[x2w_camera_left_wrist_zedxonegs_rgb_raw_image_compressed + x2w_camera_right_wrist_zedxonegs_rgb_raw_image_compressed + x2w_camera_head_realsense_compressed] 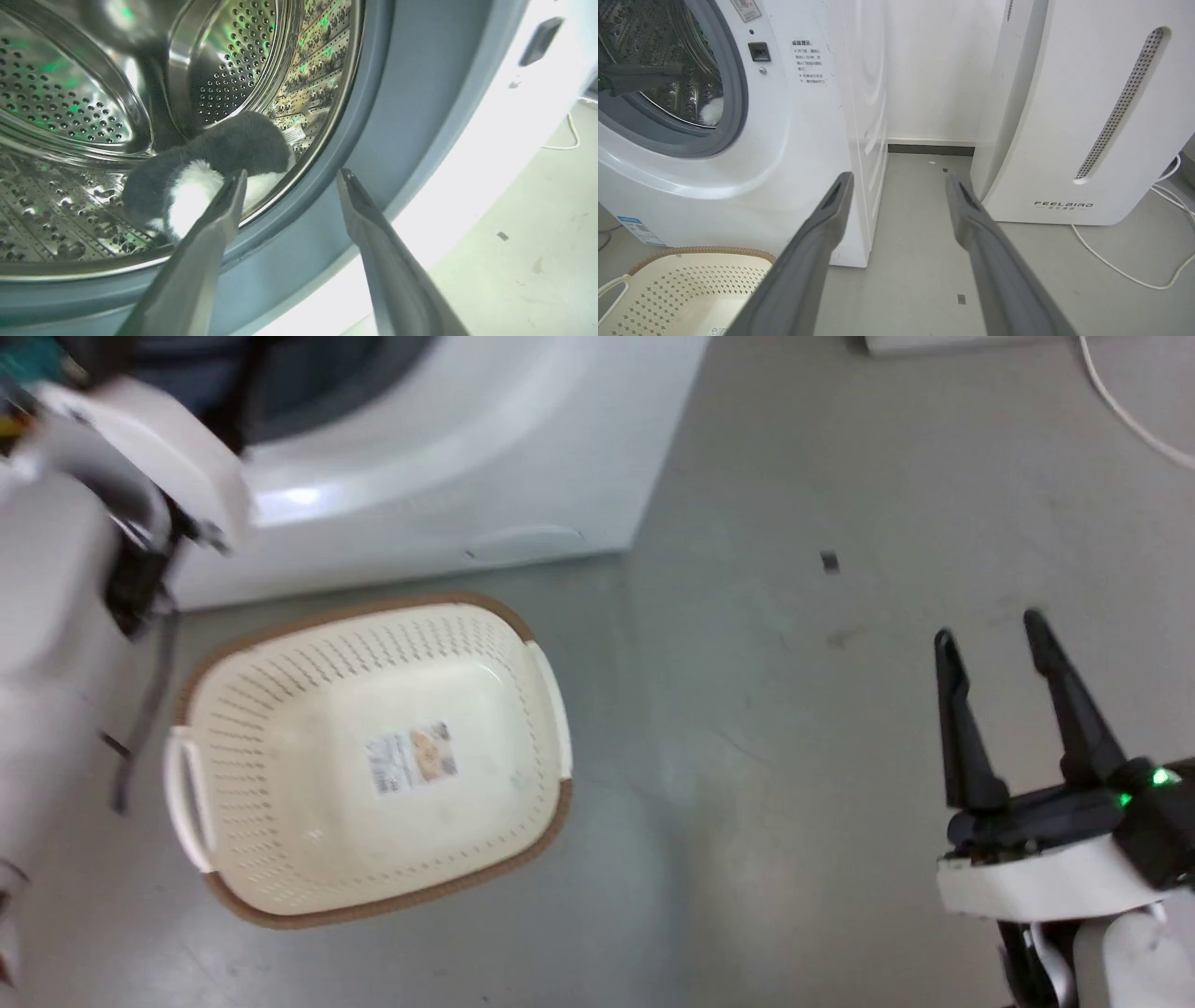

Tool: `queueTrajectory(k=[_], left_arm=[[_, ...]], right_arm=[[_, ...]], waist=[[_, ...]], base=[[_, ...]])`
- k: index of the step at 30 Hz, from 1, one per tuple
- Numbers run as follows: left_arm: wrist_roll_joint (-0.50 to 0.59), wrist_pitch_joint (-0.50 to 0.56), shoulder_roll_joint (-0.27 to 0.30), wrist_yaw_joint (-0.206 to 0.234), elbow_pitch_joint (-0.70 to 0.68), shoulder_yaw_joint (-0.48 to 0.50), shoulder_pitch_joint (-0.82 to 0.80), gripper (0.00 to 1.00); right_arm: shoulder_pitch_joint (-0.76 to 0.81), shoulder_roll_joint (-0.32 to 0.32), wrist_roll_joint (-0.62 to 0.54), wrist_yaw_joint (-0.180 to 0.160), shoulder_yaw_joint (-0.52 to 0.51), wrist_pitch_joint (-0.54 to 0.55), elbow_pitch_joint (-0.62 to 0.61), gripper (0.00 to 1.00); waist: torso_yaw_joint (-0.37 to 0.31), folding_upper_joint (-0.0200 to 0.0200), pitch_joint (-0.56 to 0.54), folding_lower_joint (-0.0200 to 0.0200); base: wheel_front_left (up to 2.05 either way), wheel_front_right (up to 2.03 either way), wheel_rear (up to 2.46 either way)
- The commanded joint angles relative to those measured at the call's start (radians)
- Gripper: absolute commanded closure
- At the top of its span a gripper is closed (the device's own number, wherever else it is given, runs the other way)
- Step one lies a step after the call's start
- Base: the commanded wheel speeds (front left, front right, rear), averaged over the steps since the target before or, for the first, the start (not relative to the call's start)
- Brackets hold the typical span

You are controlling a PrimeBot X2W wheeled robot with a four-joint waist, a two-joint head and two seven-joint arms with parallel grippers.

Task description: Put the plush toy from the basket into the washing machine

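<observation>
The toy (210, 172) lies in the drum (60, 98) of the washer (798, 154), behind the front lip. Its long side runs along that lip, tag (293, 134) end up and right in the left wrist view. The left end effector (292, 172) is spread at the door hole. The right end effector (988, 627) is spread too, over the floor (747, 709). The basket (271, 728) sits by the washer.

On grey floor (794, 756): basket (233, 709), washing machine (420, 504)
</observation>
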Motion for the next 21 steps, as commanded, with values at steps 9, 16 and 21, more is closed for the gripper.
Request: queueTrajectory(k=[9,16,21], left_arm=[[-0.004,-0.013,-0.028,0.123,-0.275,0.163,0.336,0.00],[0.068,-0.013,-0.068,0.214,-0.531,0.352,0.647,0.00],[0.126,-0.013,-0.140,0.229,-0.660,0.498,0.862,0.00]], right_arm=[[0.076,0.000,-0.055,-0.001,-0.021,-0.004,0.019,0.00],[0.122,0.000,-0.051,-0.001,-0.025,-0.004,0.022,0.00],[0.154,0.000,-0.040,-0.001,-0.020,-0.004,0.022,0.00]], waist=[[0.162,0.0000,-0.243,0.0000],[0.205,0.0000,-0.334,0.0000],[0.223,0.0000,-0.384,0.0000]], base=[[0.00,0.00,0.00],[0.00,0.00,0.00],[0.00,0.00,0.00]])
